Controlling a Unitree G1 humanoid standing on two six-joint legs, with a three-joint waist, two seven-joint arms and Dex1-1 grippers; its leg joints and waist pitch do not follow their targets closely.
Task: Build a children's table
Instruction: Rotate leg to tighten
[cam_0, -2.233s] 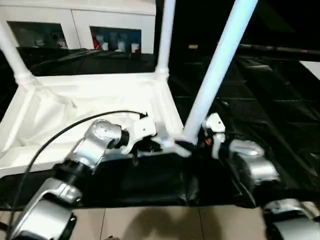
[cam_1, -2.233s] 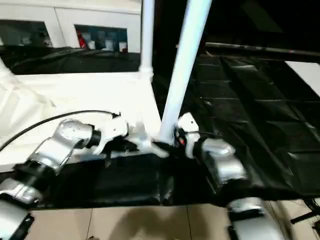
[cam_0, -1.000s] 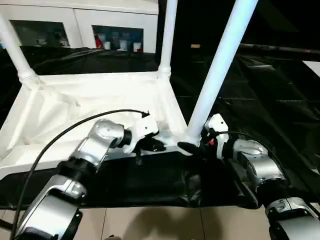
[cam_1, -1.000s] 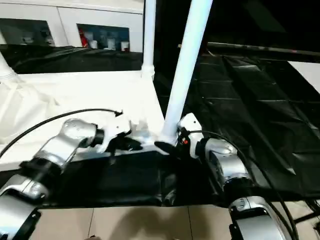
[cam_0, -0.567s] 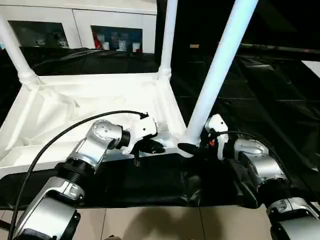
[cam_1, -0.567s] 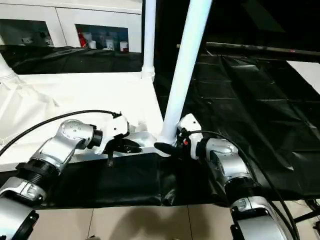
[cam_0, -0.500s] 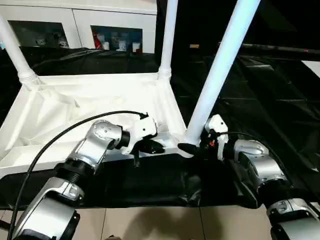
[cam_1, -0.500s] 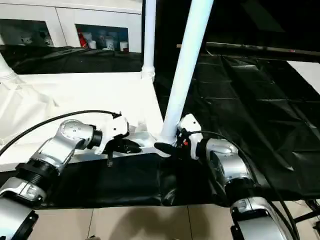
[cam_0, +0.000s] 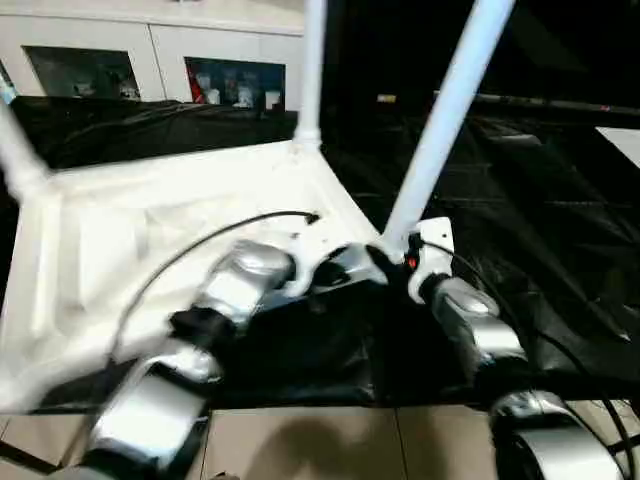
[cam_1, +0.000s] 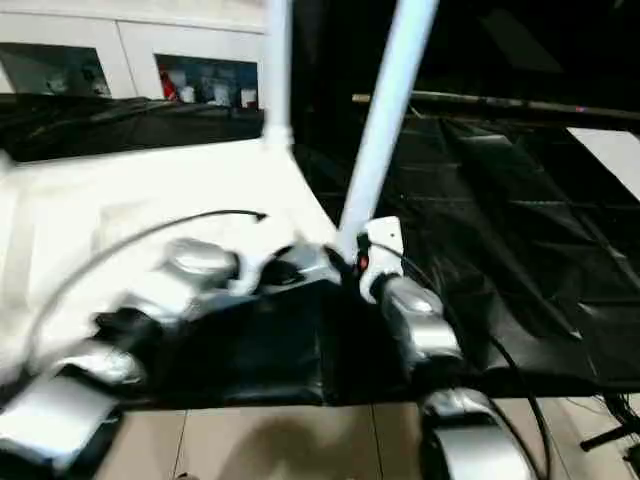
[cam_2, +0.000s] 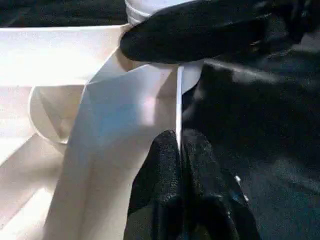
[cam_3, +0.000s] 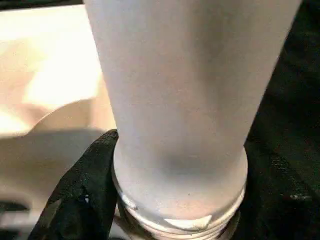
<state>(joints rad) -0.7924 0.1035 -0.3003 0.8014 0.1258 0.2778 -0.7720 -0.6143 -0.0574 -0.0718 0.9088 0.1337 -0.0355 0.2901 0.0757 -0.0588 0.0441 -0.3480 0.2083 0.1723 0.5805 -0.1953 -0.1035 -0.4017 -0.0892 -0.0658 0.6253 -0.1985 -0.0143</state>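
The white children's table (cam_0: 150, 220) lies upside down on the black cloth, ribbed underside up, with legs rising from its corners. My right gripper (cam_0: 390, 258) is shut on the base of the near-right leg (cam_0: 440, 110), just above the corner socket; in the right wrist view its black fingers (cam_3: 82, 192) flank the tube (cam_3: 185, 100). My left gripper (cam_0: 345, 268) sits just left of that corner, and in the left wrist view it is shut (cam_2: 179, 145) on the thin white rim (cam_2: 178, 100). Another leg (cam_0: 312, 60) stands at the far-right corner.
The black-cloth work table (cam_0: 520, 200) stretches to the right and behind. White cabinets with glass fronts (cam_0: 230, 80) stand at the back. Pale floor tiles (cam_0: 300, 445) show below the table's near edge. A black cable (cam_0: 200, 250) arcs over my left forearm.
The table has turned on the cloth: its near-right corner has moved away from me and its left side has swung toward me. Both arms have stretched forward with it, still gripping.
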